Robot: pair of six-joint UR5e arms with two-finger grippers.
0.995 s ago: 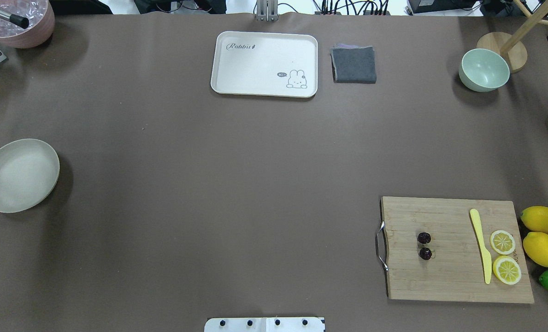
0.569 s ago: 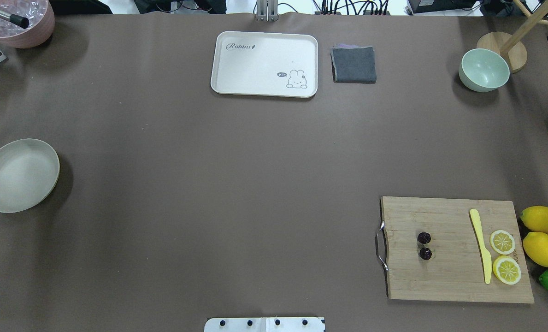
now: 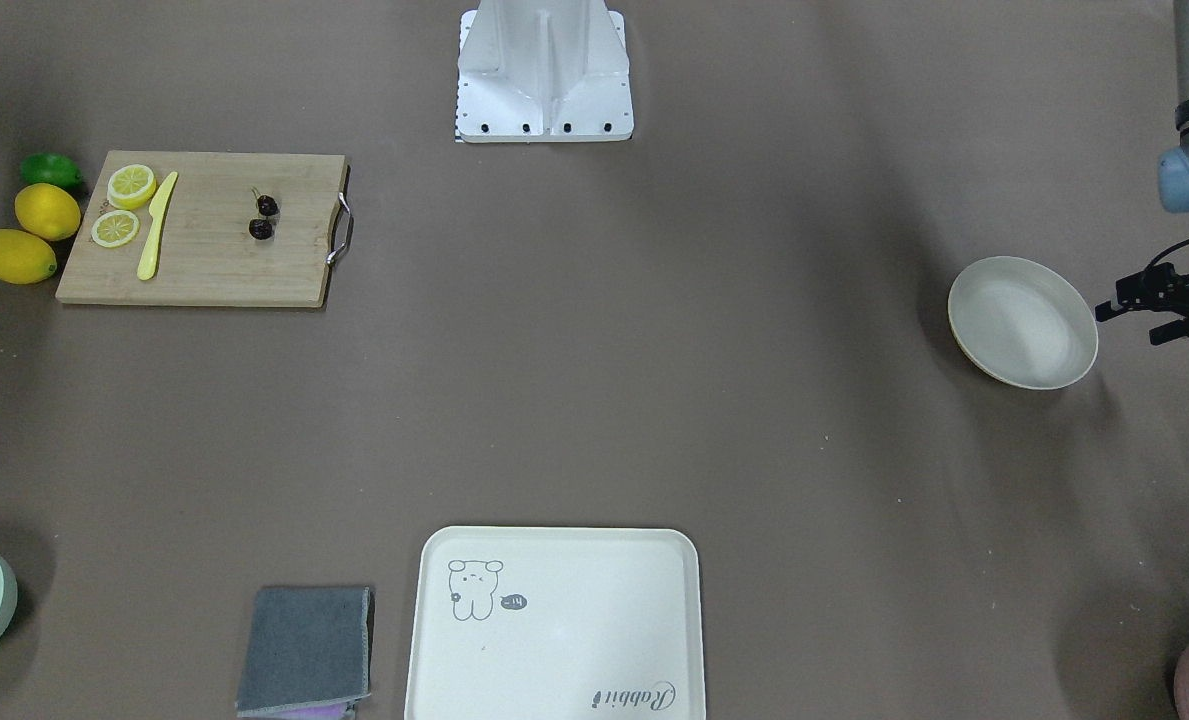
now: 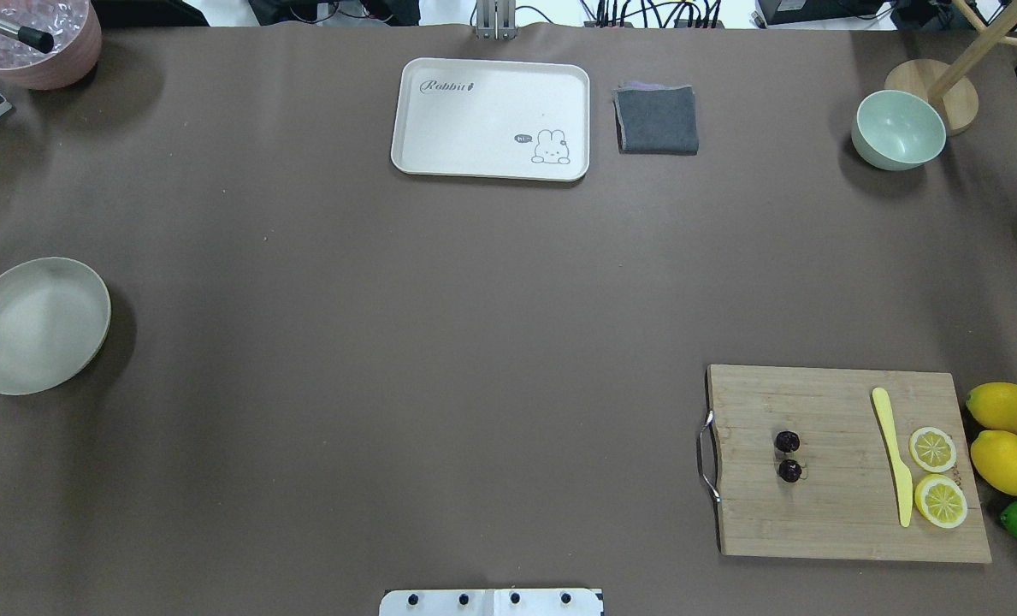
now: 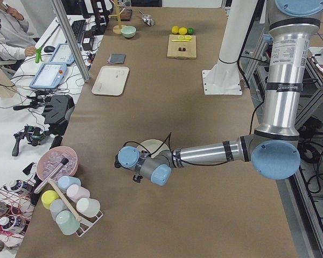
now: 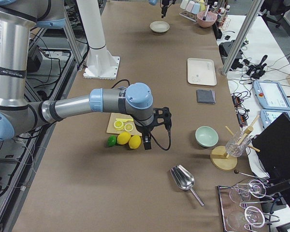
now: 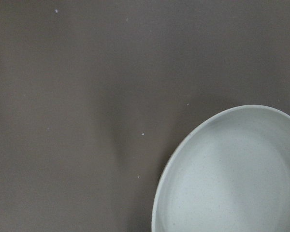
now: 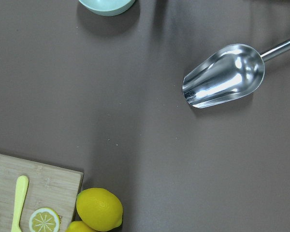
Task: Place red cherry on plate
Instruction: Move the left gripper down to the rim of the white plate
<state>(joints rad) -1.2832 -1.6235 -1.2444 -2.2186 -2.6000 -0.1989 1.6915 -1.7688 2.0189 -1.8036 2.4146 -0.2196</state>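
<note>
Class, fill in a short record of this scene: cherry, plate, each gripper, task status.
red cherry: on the cutting board, in its handle half
plate: empty, on the robot's left
left gripper: beside the plate, jaws open
right gripper: near the lemons, jaws open
status: red cherry not yet picked up

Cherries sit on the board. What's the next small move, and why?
Probably lower the left gripper to the plate's rim, to grip it: the open jaws hang beside the plate, both cherries lie untouched, and the plate sits far on the robot's left.
</note>
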